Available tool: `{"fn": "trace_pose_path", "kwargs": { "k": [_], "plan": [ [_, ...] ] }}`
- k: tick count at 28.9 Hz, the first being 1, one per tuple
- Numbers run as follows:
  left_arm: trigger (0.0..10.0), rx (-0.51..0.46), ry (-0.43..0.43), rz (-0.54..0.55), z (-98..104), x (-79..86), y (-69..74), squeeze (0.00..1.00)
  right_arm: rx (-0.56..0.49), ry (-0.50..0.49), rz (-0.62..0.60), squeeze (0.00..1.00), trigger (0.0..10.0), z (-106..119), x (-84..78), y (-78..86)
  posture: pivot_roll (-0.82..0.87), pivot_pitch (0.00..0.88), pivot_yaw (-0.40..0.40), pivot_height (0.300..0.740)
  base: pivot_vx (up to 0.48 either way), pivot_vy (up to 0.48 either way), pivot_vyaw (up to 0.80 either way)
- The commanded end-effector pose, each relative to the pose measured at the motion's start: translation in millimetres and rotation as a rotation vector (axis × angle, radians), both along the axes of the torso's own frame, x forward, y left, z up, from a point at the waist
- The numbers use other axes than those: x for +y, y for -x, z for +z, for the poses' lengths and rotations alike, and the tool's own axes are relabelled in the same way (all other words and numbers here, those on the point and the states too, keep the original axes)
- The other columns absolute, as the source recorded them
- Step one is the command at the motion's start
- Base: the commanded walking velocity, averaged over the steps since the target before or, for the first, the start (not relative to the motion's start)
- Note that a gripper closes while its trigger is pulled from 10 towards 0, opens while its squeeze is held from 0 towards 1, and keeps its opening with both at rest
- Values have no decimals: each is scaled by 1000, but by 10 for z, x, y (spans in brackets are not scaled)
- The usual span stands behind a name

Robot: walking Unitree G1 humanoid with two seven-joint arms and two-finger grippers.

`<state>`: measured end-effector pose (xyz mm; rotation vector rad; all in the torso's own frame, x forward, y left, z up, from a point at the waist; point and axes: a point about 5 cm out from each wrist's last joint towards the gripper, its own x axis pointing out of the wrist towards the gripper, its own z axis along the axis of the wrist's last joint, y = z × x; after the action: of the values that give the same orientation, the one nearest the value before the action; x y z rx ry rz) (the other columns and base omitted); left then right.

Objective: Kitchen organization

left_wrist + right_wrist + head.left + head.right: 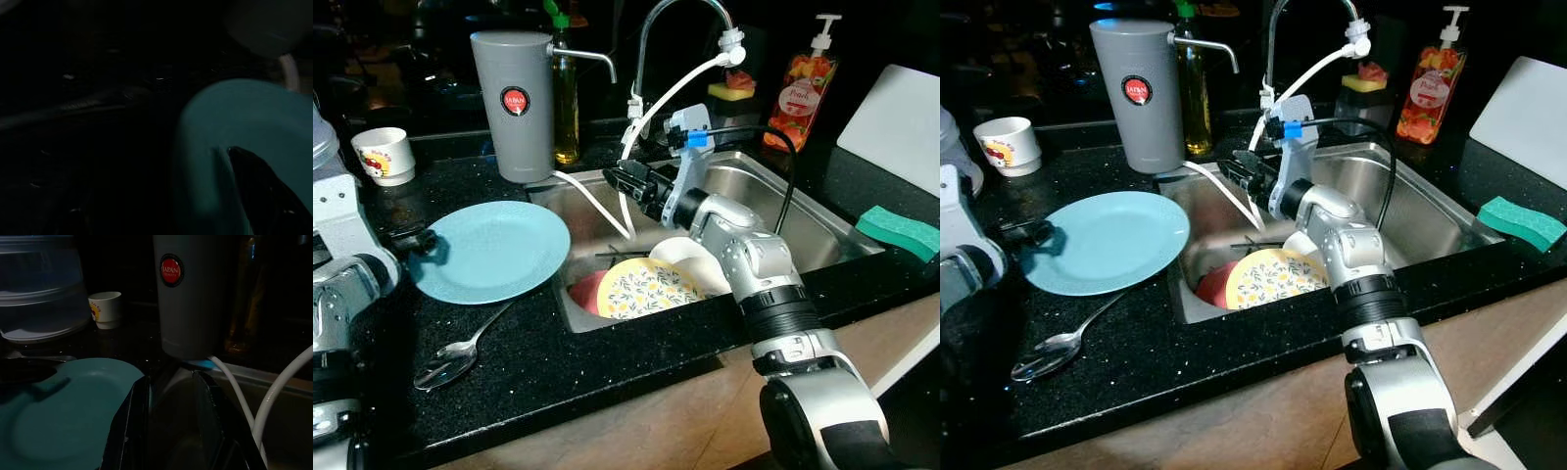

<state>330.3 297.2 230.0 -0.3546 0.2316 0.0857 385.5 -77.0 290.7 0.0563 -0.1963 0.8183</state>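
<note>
Left eye view has the left gripper (419,242) open at the rim of the light blue plate (494,250) at centre left, on the black countertop (607,362). Right gripper (625,183), jaws parted and empty, hovers over the sink (803,230). Likely mid-transfer; next the plate wants lifting clear and stacking.

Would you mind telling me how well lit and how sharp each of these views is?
Left and right eye views: evenly lit and sharp, with glare on the sink wall and the spoon. Left wrist view: very dark and soft, the blue plate blurred. Right wrist view: dim, yet the grey canister reads clearly.
</note>
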Motion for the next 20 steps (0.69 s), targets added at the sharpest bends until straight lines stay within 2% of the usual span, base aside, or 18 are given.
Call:
{"fn": "trace_pose_path", "kwargs": {
  "k": [1, 4, 8, 13, 14, 15, 16, 17, 20],
  "plan": [
    [10000, 56, 68, -48, -119, -82, -3, 0, 31, 19, 10, 0, 10000, -88, 31, 3, 84, 73, -15, 740, 0, 0, 0],
    [10000, 75, 86, -69, -138, -108, 2, 0, 41, 16, 15, 0, 10000, -109, 45, 6, 84, 72, -14, 740, 0, 0, 0],
    [10000, 103, 63, -89, -180, -128, 8, 0, 58, 14, 19, 0, 10000, -140, 55, 7, 83, 72, -12, 740, 0, 0, 0],
    [10000, 142, 93, -156, -259, -222, 26, 0, 76, 10, 22, 0, 10000, -167, 57, 8, 81, 73, -12, 740, 0, 0, 0],
    [4196, 154, 99, -168, -281, -243, 31, 0, 80, 8, 23, 0, 10000, -170, 59, 7, 81, 73, -12, 740, 0, 0, 0],
    [1176, 162, 112, -178, -308, -268, 32, 0, 84, 6, 24, 0, 10000, -175, 61, 7, 81, 73, -12, 740, 0, 0, 0],
    [1176, 162, 112, -178, -308, -268, 32, 0, 84, 6, 24, 0, 10000, -175, 61, 7, 81, 73, -12, 740, 0, 0, 0],
    [0, 161, 138, -199, -325, -314, 29, 0, 92, 2, 25, 0, 10000, -182, 65, 6, 81, 73, -12, 740, 0, 0, 0],
    [0, 147, 160, -217, -308, -357, 24, 0, 99, -3, 24, 0, 10000, -187, 64, 8, 78, 75, -10, 740, 0, 0, 0]
  ]
}}
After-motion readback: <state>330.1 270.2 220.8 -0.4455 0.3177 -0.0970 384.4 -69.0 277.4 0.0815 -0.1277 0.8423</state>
